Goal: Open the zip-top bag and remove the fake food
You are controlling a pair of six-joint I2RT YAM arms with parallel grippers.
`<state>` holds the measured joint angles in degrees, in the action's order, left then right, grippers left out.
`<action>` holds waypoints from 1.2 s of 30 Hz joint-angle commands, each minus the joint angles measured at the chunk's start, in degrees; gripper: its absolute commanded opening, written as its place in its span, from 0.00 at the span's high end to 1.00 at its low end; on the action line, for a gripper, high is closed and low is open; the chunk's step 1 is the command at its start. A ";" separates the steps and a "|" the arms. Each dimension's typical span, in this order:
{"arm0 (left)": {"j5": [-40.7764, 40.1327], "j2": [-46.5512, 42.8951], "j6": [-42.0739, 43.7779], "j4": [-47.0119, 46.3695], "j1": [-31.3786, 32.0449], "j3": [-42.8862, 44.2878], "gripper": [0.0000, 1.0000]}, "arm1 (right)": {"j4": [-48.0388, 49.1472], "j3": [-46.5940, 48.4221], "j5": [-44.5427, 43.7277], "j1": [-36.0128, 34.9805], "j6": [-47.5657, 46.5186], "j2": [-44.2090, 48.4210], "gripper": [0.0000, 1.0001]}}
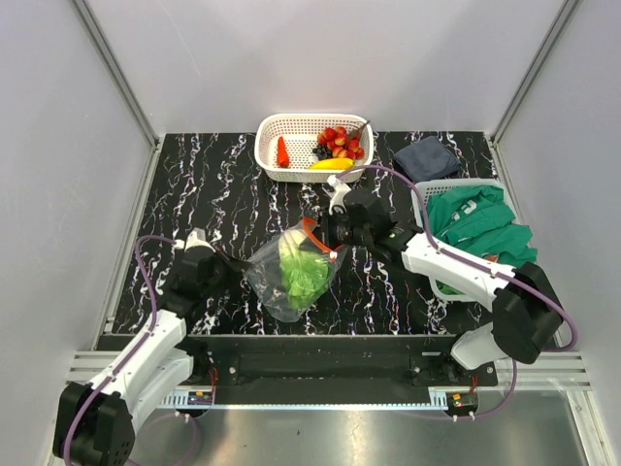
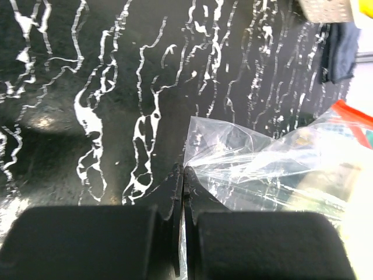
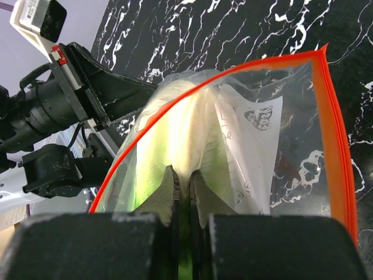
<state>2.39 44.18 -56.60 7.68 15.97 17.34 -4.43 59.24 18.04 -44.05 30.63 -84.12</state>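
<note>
The clear zip-top bag lies at the table's middle with its orange-rimmed mouth open. My left gripper is shut on the bag's left corner, pinching the plastic. My right gripper reaches into the bag's mouth and is shut on the leafy green lettuce, which shows pale and green between the fingers in the right wrist view. A banana, dark grapes, strawberries and a red pepper lie in the white basket at the back.
A second white basket with a green cloth stands at the right. A dark blue cloth lies behind it. The left arm shows beyond the bag in the right wrist view.
</note>
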 commanded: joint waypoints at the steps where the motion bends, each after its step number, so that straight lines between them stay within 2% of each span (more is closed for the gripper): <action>1: -3.63 -0.06 2.45 1.20 -0.76 -2.49 1.00 | 2.58 1.40 -4.15 1.51 -1.36 5.01 1.00; 3: -3.45 -0.41 2.81 1.45 -0.76 -2.40 1.00 | 0.92 1.66 -6.08 1.95 -1.89 5.54 1.00; 6: -2.93 -1.90 3.95 2.07 -0.76 -1.79 1.00 | 0.21 0.88 -4.34 3.53 -0.75 6.16 1.00; 11: 2.08 -4.63 5.97 -1.87 -0.76 -1.00 1.00 | 1.70 0.70 5.77 3.45 2.24 -2.53 0.94; 15: 4.28 -2.79 6.15 -2.06 -0.67 0.23 1.00 | 3.46 0.61 7.09 3.01 2.42 -8.77 0.67; 16: 4.46 -2.00 6.50 -2.06 -0.67 0.50 1.00 | 3.11 1.22 7.18 3.01 2.24 -10.18 0.54; 18: 4.99 -1.21 6.85 -1.97 -0.67 1.02 1.00 | 0.93 2.10 6.92 2.92 1.80 -10.63 0.49; 20: 5.08 -0.33 7.20 -1.97 -0.67 1.29 1.00 | -1.89 3.77 5.52 2.74 0.22 -9.84 0.36; 23: 4.64 0.46 7.56 -2.15 -0.67 1.29 1.00 | -6.99 5.36 2.97 2.74 -2.15 -8.26 0.24; 25: 4.55 1.16 7.56 -2.41 -0.67 0.85 1.00 | -8.66 5.79 2.44 2.66 -2.68 -7.03 0.24; 28: 5.16 1.87 7.21 -3.28 -0.67 0.15 1.00 | -9.02 6.32 3.31 2.66 -2.69 -6.06 0.32; 31: 5.52 1.87 6.85 -3.90 -0.67 -0.29 1.00 | -8.85 7.46 4.81 1.61 -2.86 -7.20 0.50; 33: 5.69 2.05 6.77 -3.99 -0.67 -0.03 1.00 | -8.24 7.90 5.42 0.55 -3.12 -8.77 0.69; 36: 5.96 2.31 6.59 -4.25 -0.67 -0.03 1.00 | -5.00 6.94 7.17 0.46 -1.81 -9.92 0.75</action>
<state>7.35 46.02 -50.41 6.70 15.55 16.51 -12.84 64.55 22.46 -42.54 28.73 -92.86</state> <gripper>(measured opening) 0.004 0.270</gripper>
